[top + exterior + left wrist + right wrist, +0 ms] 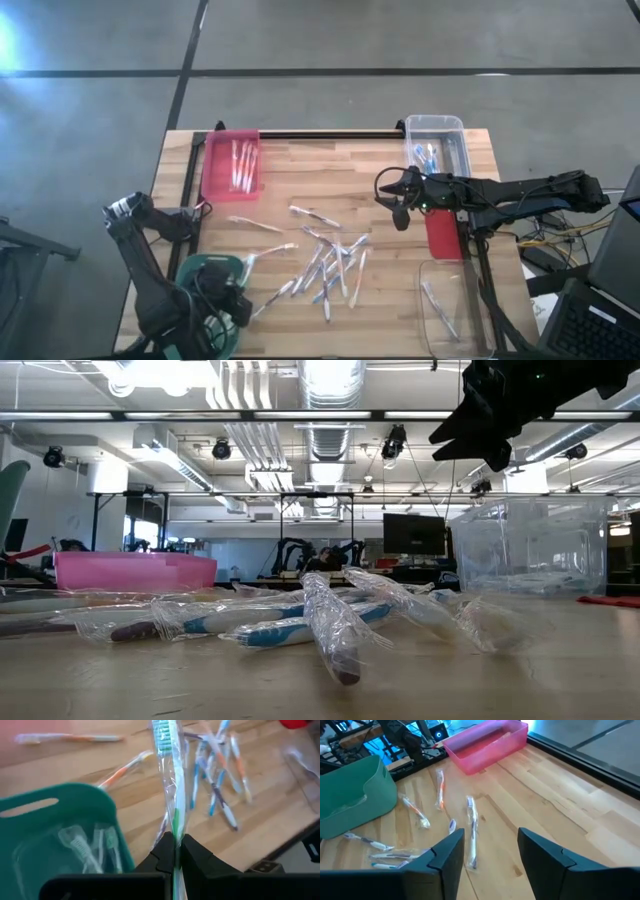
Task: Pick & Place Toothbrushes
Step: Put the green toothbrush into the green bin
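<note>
1. Jaws of the left gripper (175,851) are pressed together on a green toothbrush (167,750), a thin straight stick sealed in crinkled clear film, its bristled head pointing away from the flat dark fingers.
2. Just beside that grip stands the green bin (65,815), smooth rounded plastic with a slot handle, holding a few wrapped brushes.
3. Fingers of the right gripper (490,855) stand apart around nothing, angular matte black slabs hovering above the table (300,190), near the clear bin (436,140) at the far edge.
4. Between the two arms the loose toothbrushes (325,260) lie in a crossed heap on pale, planked wood, each in glossy, wrinkled wrap.
5. A pink bin (232,165), translucent and rectangular, holds several brushes laid side by side.
6. Another clear tray (450,300) sits at the right near edge with one brush inside.
</note>
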### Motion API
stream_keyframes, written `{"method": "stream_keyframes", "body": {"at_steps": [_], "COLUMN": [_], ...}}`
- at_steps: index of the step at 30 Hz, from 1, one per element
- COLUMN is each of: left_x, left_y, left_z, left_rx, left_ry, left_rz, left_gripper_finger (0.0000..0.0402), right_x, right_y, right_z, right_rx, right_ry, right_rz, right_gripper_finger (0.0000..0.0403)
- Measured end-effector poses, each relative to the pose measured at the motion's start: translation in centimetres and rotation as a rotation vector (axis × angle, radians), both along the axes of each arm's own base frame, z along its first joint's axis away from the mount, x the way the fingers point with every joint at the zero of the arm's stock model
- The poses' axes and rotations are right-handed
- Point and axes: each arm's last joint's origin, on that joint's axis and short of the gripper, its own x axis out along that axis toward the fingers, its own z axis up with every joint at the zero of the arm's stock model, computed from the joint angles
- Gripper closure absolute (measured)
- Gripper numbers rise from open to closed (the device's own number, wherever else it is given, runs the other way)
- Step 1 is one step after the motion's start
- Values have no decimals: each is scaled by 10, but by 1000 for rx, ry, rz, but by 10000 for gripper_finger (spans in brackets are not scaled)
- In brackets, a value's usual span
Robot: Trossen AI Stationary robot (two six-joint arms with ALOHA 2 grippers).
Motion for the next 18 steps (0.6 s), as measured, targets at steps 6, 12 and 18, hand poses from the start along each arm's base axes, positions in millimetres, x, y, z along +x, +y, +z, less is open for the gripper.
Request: {"method": "stream_keyframes", "body": {"at_steps": [6,12,18], "left_x": [-8,-15,-14], "left_y": [-2,-6,-12], "left_z": [-20,-29,-41], "left_rx": [-32,-88,-96], "left_ry": [91,156,208], "left_rz": [73,134,156], "left_gripper_finger": [386,380,384], "right_x": [0,0,0], "right_y": [0,0,0], "right_z": [0,0,0], "right_rx": [-3,-3,-19], "right_ry": [1,1,6], "right_rz": [2,2,9], "right_gripper_finger": [241,260,278]}}
